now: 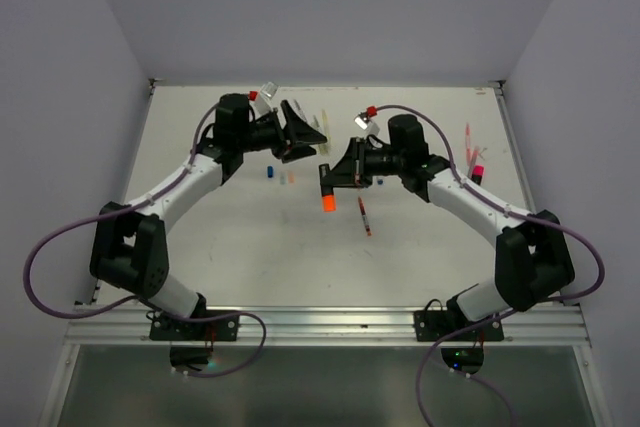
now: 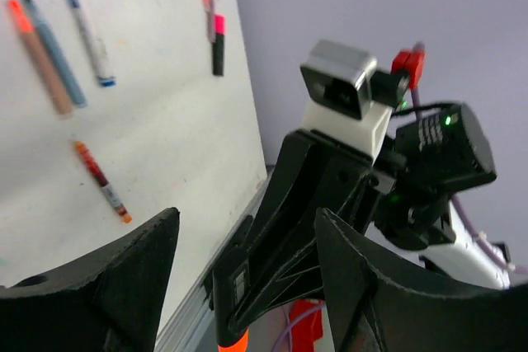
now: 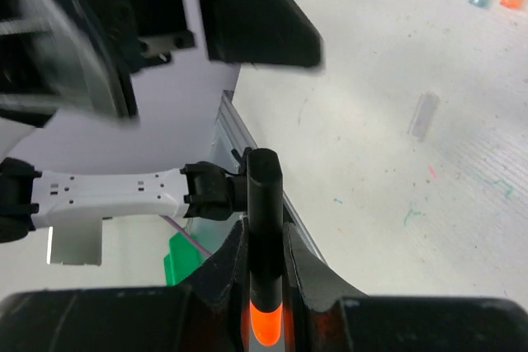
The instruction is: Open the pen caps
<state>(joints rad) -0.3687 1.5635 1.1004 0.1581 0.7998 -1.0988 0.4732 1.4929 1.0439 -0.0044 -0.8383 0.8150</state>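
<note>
Pen caps (image 1: pixel 270 173) lie loose on the surface (image 1: pixel 240 257) between the arms. Orange cap (image 1: pixel 328 204) looks still on the black highlighter (image 3: pixel 265 195), pinched in right fingers (image 3: pixel 224 265). Left fingers (image 2: pixel 124 278) wide, empty, close by. Suggest left grips barrel squarely, pulls straight along axis, no bending.

Overhead view. A white rectangular tabletop (image 1: pixel 250 257) occupies the centre of the frame, enclosed by plain pale lavender-grey walls: back wall (image 1: pixel 330 7) at top, left wall (image 1: pixel 60 97), right wall (image 1: pixel 590 77). A silver slotted aluminium rail (image 1: pixel 330 322) borders the table's lower edge; below it lies a dark grey-green panel (image 1: pixel 330 387). Lighting is even and diffuse. Right wrist view: faint coloured ink marks (image 3: pixel 410 217) on the tabletop.
</note>
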